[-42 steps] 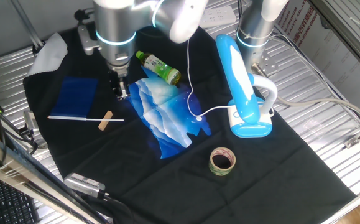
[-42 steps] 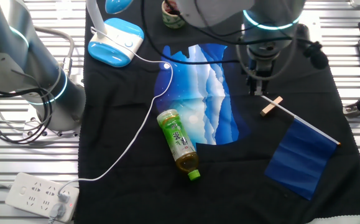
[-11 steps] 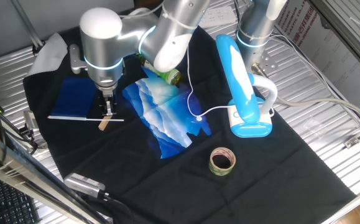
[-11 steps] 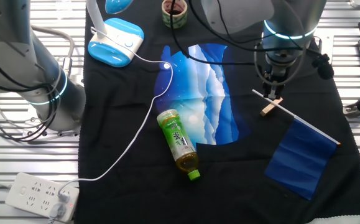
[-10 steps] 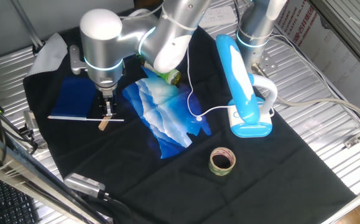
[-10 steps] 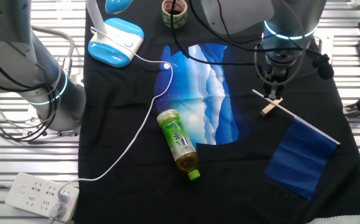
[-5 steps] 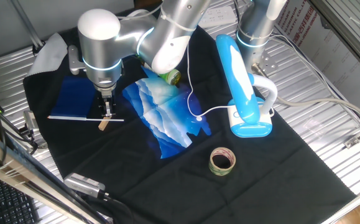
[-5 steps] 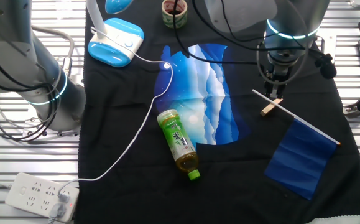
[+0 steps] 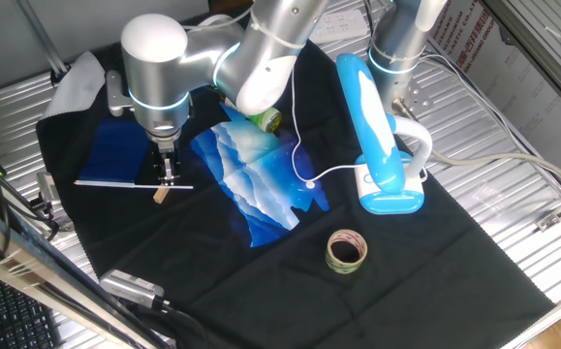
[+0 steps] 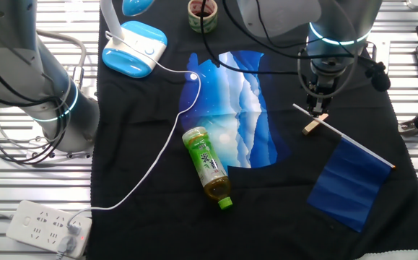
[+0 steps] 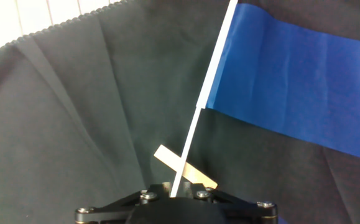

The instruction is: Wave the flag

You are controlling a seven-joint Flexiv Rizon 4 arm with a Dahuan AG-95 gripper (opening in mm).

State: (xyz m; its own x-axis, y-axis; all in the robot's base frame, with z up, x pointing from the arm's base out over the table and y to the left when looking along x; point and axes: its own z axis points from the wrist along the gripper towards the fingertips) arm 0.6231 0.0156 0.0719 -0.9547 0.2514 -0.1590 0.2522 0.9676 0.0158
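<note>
The flag lies flat on the black cloth, its dark blue cloth (image 9: 120, 147) (image 10: 349, 184) (image 11: 298, 81) spread to one side of the thin white stick (image 9: 115, 183) (image 10: 353, 139) (image 11: 195, 124). The stick's free end rests across a small tan wooden block (image 9: 163, 191) (image 10: 314, 126) (image 11: 164, 157). My gripper (image 9: 168, 177) (image 10: 317, 112) (image 11: 175, 193) points straight down at that end, next to the block. In the hand view the stick runs into the narrow gap between the two jaws, which stand slightly open.
A blue-and-white patterned cloth (image 9: 251, 184) (image 10: 234, 108) lies beside the flag. A green tea bottle (image 10: 209, 166), a blue-white desk lamp (image 9: 382, 145) with its white cable, a tape roll (image 9: 346, 250) and a power strip (image 10: 46, 227) are around it.
Four seconds ago the gripper hung by the patterned cloth. It has since moved over and down onto the stick's end. Over the last second it has barely shifted; the flag lies still.
</note>
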